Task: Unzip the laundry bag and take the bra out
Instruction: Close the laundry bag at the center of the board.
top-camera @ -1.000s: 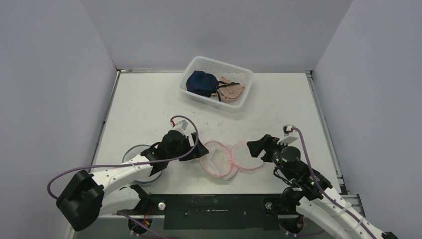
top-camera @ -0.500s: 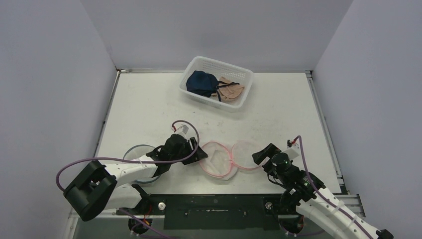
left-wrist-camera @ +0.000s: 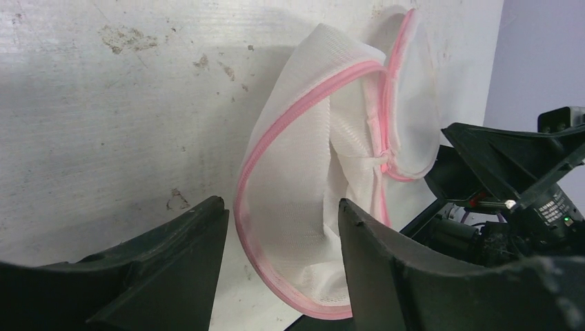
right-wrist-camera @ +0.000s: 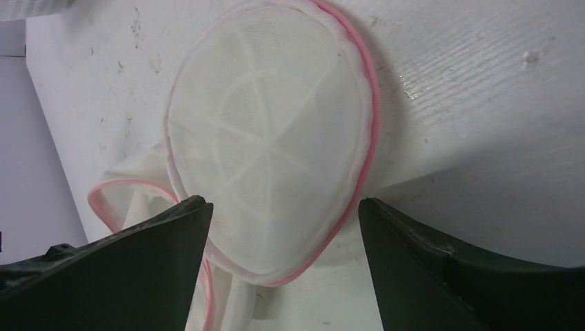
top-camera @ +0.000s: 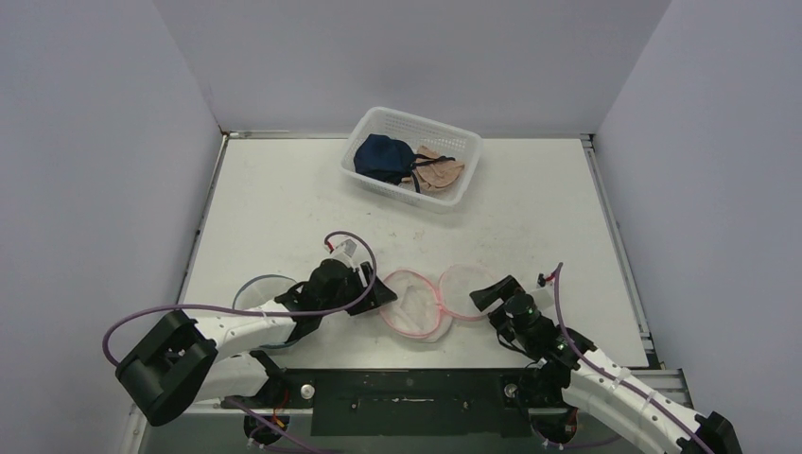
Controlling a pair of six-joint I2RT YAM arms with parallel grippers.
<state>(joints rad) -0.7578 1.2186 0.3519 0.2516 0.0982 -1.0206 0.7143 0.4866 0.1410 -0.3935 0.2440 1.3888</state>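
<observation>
The left jaws stood released about the pink rim of the laundry bag [left-wrist-camera: 296, 172]; the right jaws, likewise released, framed its round panel. The bag lay at the near edge of the desk [top-camera: 284, 208], its contents indistinct through the mesh

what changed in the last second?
The right tool dropped and pulled back toward the near edge, and it sits open at the right half of the laundry bag. The left tool barely shifted and is open. Nothing was grabbed. The laundry bag and basket are unchanged.
</observation>
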